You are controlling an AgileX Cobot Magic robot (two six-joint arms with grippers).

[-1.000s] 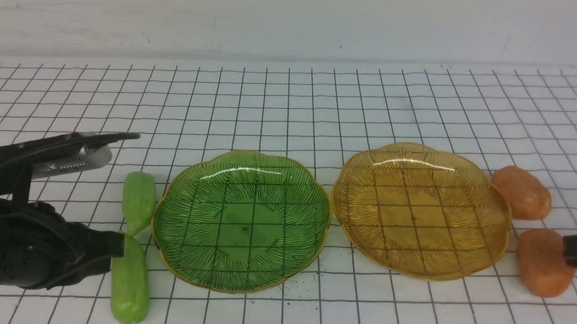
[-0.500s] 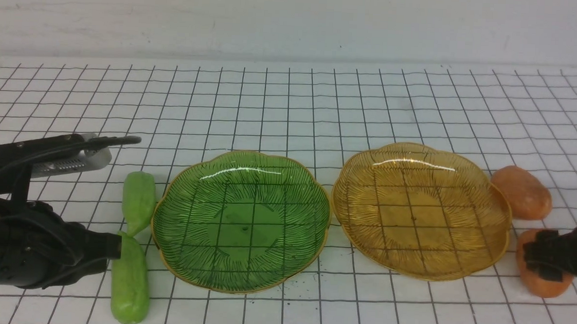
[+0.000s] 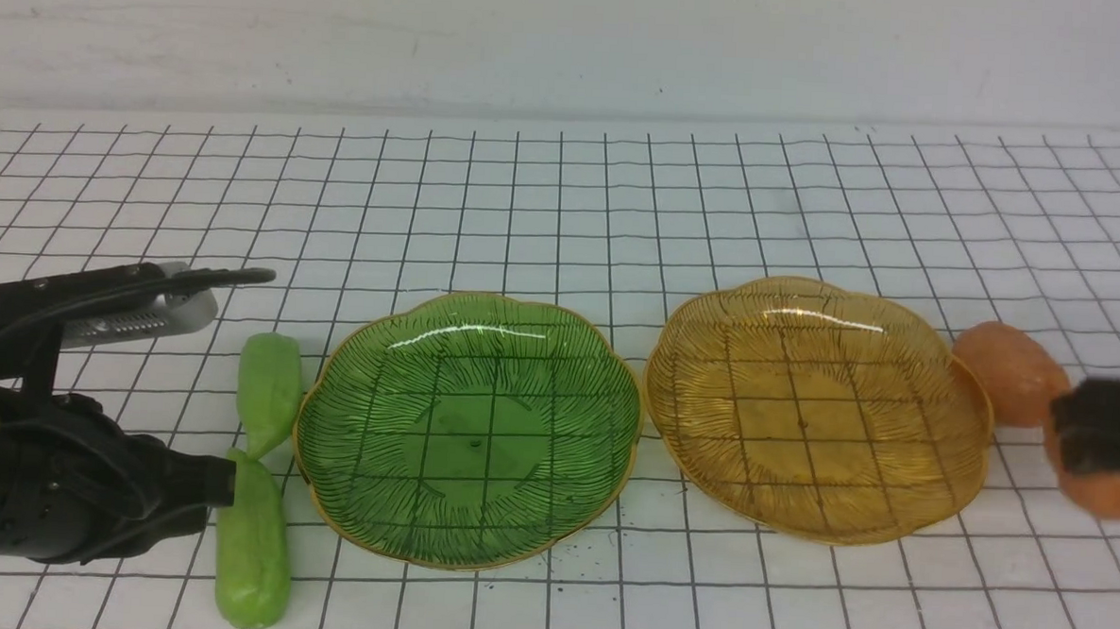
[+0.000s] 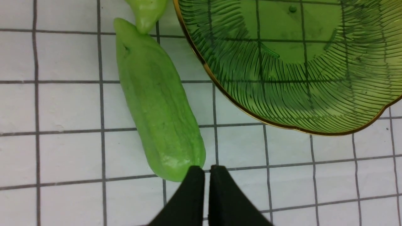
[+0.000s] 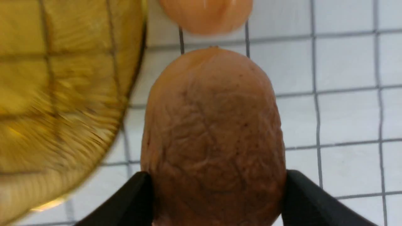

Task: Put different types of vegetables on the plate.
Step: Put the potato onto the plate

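Two risks we note: the right gripper (image 5: 217, 201) grips a potato (image 5: 213, 125) near one end, just right of the amber plate (image 3: 802, 410), so it may slip. The left gripper (image 4: 204, 175), pinched empty far left of it, could nudge a cucumber (image 4: 157, 103).

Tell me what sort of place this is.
Probably a robot lab test bench: a white table ruled with a black grid, a bare white wall, and a right gripper clamping a toy potato beside an empty amber plate.
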